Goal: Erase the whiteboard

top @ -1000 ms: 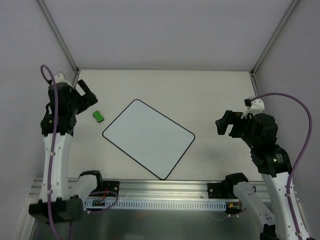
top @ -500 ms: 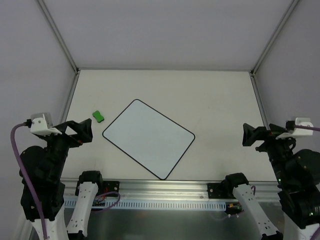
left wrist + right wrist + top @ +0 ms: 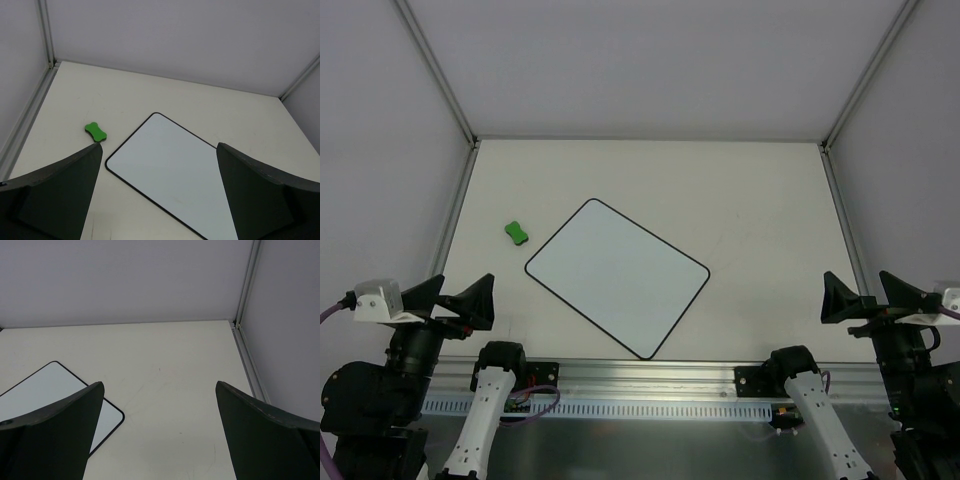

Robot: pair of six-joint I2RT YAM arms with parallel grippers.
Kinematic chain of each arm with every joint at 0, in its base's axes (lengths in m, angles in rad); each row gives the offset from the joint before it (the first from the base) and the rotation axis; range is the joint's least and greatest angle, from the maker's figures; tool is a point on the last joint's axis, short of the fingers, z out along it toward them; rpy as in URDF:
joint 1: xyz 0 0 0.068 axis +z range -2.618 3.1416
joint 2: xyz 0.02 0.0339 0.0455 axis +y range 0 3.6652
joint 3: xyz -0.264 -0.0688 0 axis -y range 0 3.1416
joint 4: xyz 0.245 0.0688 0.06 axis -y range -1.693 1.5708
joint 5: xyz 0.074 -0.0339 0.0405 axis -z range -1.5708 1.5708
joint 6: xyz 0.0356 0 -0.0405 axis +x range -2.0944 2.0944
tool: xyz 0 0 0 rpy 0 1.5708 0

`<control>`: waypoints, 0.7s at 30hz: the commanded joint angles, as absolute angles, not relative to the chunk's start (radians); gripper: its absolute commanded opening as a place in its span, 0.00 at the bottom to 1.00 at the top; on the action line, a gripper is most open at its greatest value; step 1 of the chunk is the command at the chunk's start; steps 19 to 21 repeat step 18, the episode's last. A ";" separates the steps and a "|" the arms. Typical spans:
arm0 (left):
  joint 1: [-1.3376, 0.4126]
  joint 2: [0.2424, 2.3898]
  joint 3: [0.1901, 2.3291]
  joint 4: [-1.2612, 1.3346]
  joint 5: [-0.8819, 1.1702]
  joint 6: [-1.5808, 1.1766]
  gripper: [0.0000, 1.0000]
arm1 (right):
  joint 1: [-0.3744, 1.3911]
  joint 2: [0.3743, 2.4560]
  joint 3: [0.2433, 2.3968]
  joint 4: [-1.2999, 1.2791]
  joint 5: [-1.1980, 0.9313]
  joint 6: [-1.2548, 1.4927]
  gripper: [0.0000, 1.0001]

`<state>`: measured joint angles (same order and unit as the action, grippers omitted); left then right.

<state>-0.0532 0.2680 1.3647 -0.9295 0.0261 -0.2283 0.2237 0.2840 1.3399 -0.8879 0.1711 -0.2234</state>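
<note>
The whiteboard [image 3: 617,276] lies flat and turned at an angle in the middle of the table, its surface plain white with no marks that I can see. It also shows in the left wrist view [image 3: 172,172] and partly in the right wrist view [image 3: 45,390]. The small green eraser [image 3: 517,233] lies on the table just left of the board's upper left edge, and shows in the left wrist view [image 3: 94,132]. My left gripper [image 3: 455,300] is open and empty, high at the near left. My right gripper [image 3: 865,297] is open and empty, high at the near right.
White walls with metal corner posts [image 3: 440,75] enclose the table on three sides. A metal rail [image 3: 640,400] with the arm bases runs along the near edge. Faint scuffs mark the tabletop [image 3: 175,390] right of the board.
Both arms have pulled back from beside the board to the near corners and risen. The eraser and the whiteboard have not moved.
</note>
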 commanded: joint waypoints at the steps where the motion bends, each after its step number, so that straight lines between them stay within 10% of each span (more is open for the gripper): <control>1: -0.064 0.270 1.373 -0.943 0.005 -0.224 0.99 | 0.218 0.255 1.347 -0.884 0.152 -0.252 0.99; 21: -0.080 0.250 1.345 -0.951 -0.025 -0.230 0.99 | 0.218 0.238 1.302 -0.859 0.144 -0.256 0.99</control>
